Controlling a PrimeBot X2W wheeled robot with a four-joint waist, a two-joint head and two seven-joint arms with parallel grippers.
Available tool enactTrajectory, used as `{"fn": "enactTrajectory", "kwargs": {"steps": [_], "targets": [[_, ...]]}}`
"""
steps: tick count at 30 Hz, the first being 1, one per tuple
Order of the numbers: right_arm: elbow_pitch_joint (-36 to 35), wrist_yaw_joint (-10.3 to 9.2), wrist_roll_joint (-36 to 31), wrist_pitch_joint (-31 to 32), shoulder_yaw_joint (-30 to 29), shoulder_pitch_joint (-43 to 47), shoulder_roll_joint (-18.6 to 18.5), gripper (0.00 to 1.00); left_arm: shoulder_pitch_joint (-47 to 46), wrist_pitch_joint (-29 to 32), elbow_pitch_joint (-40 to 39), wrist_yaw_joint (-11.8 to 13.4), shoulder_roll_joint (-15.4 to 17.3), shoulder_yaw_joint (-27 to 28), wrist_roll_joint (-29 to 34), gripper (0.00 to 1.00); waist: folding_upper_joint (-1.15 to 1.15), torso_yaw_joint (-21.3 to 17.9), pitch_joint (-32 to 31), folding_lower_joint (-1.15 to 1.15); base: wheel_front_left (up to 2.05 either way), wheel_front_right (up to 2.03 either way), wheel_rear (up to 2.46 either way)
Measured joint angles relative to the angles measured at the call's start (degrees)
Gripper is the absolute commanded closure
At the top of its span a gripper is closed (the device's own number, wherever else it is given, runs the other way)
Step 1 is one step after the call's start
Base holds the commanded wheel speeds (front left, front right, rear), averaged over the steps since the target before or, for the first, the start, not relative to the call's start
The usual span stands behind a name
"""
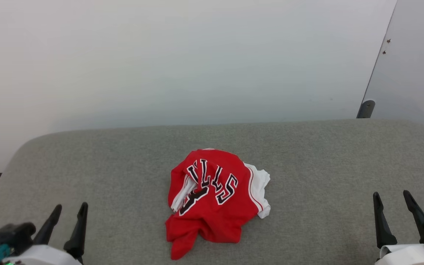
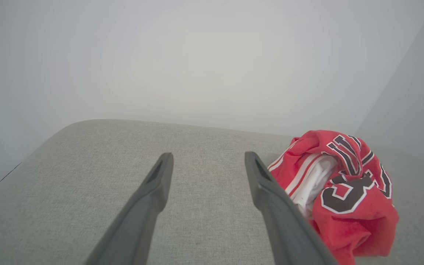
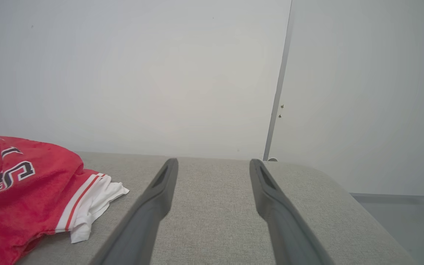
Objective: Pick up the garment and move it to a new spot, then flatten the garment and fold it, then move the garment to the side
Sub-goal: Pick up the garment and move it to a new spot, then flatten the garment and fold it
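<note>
Grey woven upholstery [image 1: 307,158] with rounded corners forms the work surface, backed by a pale wall [image 1: 197,55].

The garment [image 1: 215,200] lies crumpled in a loose heap near the middle of this surface, closer to the near edge than to the wall. Its red body faces up. The black, white-edged lettering reads upright in the head view, and part of a numeral is caught in a fold below it. A white sleeve with red-white striped trim sticks out on the garment's right side. A second white fold shows left of the lettering, and a red tail of cloth trails toward the near edge.

Left of the garment and nearer the robot, well apart from it, the left gripper [image 1: 71,206] hovers with its two dark fingers spread. In the left wrist view the cloth lies to the right of these fingers.

Right of the garment, also well apart, the right gripper [image 1: 391,193] has its fingers separated too. The sleeve lies to their left in the right wrist view.

Beyond the garment to the right, a pale panel [image 1: 418,55] meets the wall at a slanted seam. A dark rounded post [image 1: 366,108] stands at the surface's far edge.
</note>
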Motion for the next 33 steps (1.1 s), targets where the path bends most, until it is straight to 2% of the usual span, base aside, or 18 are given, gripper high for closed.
{"fn": "enactTrajectory", "kwargs": {"steps": [6, 9, 16, 26, 33], "targets": [[0.7, 0.0, 0.2, -0.3, -0.1, 0.6, -0.3, 0.0, 2.4, -1.8, 1.4, -1.1, -1.3, 2.2, 0.0, 0.0, 0.0, 0.6, -0.3, 0.0, 0.0, 0.0, 0.0], [0.8, 0.0, 0.2, -0.4, -0.1, 0.8, -0.5, 0.0, 3.4, -2.1, 1.6, -1.1, -1.4, 3.0, 1.8, 0.0, 0.0, 0.8, -0.4, 0.0, 0.0, 0.0, 0.0], [0.8, 0.0, 0.0, -0.6, -1.1, 1.3, -0.7, 0.0, 5.3, -2.3, -0.7, -3.0, -2.4, 6.5, 7.2, 0.0, 0.0, 1.5, -0.7, 0.0, 0.0, 0.0, 0.0], [0.7, 0.0, -0.1, -0.6, -1.3, 2.0, -0.5, 0.0, 6.9, -2.3, -0.7, -5.0, -5.4, 10.1, 9.1, 0.0, 0.0, 2.1, -0.7, 0.0, 0.0, 0.0, 0.0], [0.3, -0.01, 1.1, 1.7, 0.9, 1.7, -0.3, 0.0, 5.4, -2.3, 1.1, -3.5, -7.0, 12.5, 9.2, 0.0, 0.0, 4.3, -0.5, 0.0, 0.0, 0.0, 0.0]]}}
